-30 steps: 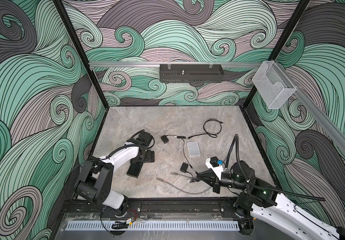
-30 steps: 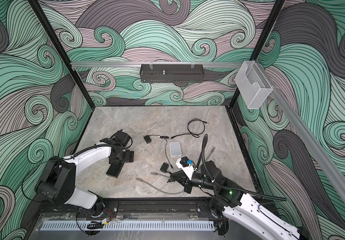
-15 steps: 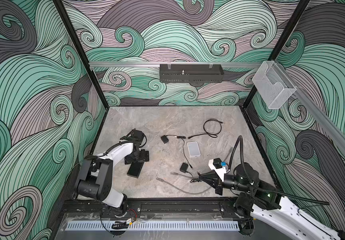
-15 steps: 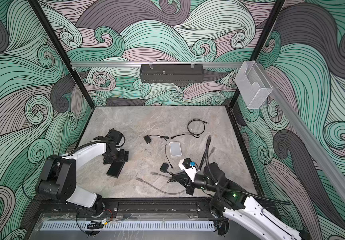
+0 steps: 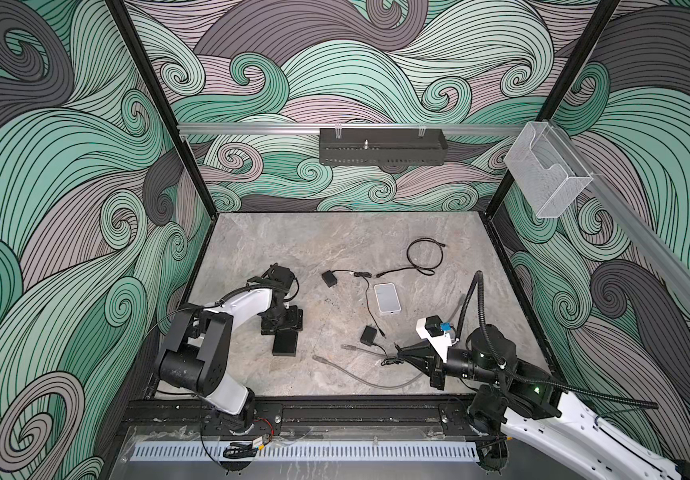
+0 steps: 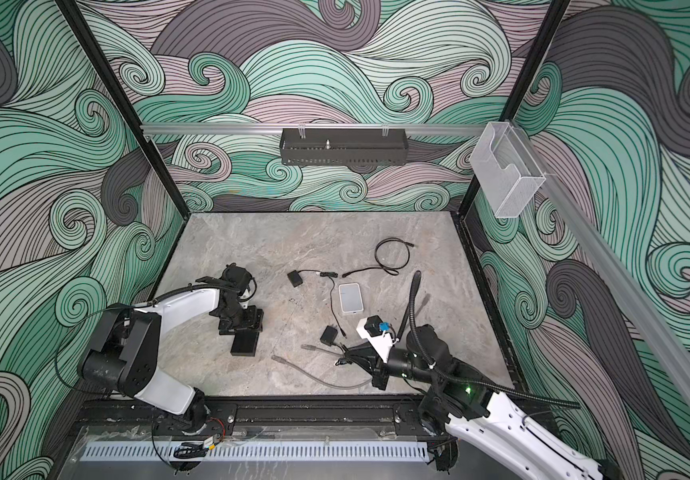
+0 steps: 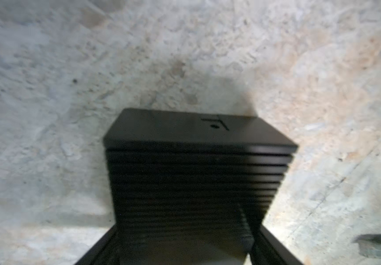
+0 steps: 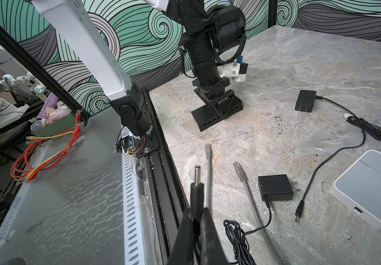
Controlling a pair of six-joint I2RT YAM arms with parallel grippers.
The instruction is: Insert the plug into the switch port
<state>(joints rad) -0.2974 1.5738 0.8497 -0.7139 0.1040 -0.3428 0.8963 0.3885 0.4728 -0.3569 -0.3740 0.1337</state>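
Two grippers: right gripper (image 8: 196,212) clamps the barrel plug (image 8: 197,192); left gripper (image 5: 282,326) straddles the black switch (image 5: 284,345), grip unclear.

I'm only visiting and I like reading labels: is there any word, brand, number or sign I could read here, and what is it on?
Nothing here reads as a word or number.
On the black switch: a small mark on top, lines and a dot, too blurred to read.
On the white box: no print visible.
On the black adapter and the plug: no label visible.
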